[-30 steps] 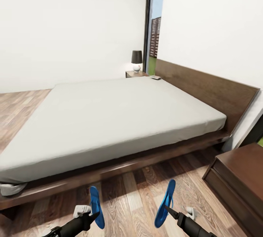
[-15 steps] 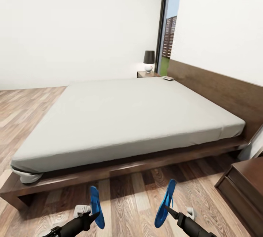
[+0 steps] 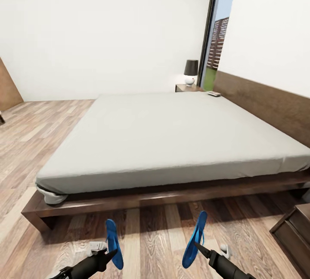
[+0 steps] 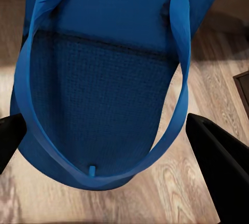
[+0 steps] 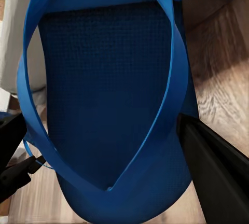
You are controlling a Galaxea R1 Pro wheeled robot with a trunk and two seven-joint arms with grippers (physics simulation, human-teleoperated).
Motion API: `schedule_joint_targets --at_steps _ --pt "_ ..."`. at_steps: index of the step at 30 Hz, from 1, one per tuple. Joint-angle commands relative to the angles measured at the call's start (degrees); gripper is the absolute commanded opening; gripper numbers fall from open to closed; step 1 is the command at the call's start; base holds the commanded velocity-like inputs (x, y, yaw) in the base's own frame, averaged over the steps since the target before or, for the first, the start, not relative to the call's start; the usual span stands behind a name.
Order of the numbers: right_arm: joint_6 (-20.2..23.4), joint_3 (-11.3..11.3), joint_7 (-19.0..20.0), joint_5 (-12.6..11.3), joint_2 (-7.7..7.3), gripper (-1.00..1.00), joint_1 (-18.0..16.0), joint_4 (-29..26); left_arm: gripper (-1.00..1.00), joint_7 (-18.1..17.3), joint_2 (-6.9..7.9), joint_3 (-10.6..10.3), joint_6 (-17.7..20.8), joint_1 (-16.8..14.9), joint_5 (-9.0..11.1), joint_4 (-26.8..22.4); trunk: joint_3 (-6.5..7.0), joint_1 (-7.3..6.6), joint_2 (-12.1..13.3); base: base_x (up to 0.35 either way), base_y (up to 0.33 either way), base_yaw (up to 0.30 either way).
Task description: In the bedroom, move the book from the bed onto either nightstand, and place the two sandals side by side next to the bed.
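Each hand carries one bright blue sandal above the wood floor in front of the bed [image 3: 172, 141]. My left gripper [image 3: 110, 255] is shut on the left sandal [image 3: 113, 240], and my right gripper [image 3: 197, 245] is shut on the right sandal [image 3: 195, 237]. In the left wrist view a sandal [image 4: 104, 79] sits between black fingers [image 4: 220, 164]. The right wrist view has a sandal [image 5: 109, 105] between its fingers [image 5: 218, 175]. A small flat book [image 3: 213, 93] lies at the mattress's far corner by the headboard [image 3: 267, 107]. A far nightstand [image 3: 186, 87] stands beyond it.
A dark-shaded lamp [image 3: 190, 72] stands on the far nightstand beside a tall window [image 3: 217, 42]. Another dark wooden nightstand [image 3: 297, 231] cuts in at the lower right. A brown door [image 3: 7, 85] is at the far left. Plank floor [image 3: 155, 236] runs between me and the bed frame.
The whole view has swung left, so the bed and window sit further right in the picture and the near nightstand has slid toward the edge. Both grippers still hold their sandals the same way.
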Motion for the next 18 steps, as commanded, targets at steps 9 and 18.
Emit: schedule_joint_targets --at_steps 9,18 --pt "0.06 0.06 0.19 -0.20 -0.02 -1.00 -0.02 0.05 -1.00 -0.05 0.00 0.45 -0.34 -0.05 -0.61 0.04 -0.05 -0.01 -0.02 0.000 0.000 0.230" --pt "0.05 0.02 0.19 -0.20 -0.02 -1.00 -0.02 0.04 -1.00 -0.07 0.00 0.46 -0.34 -0.05 -0.61 0.04 -0.05 -0.01 -0.02 0.000 0.000 0.232"
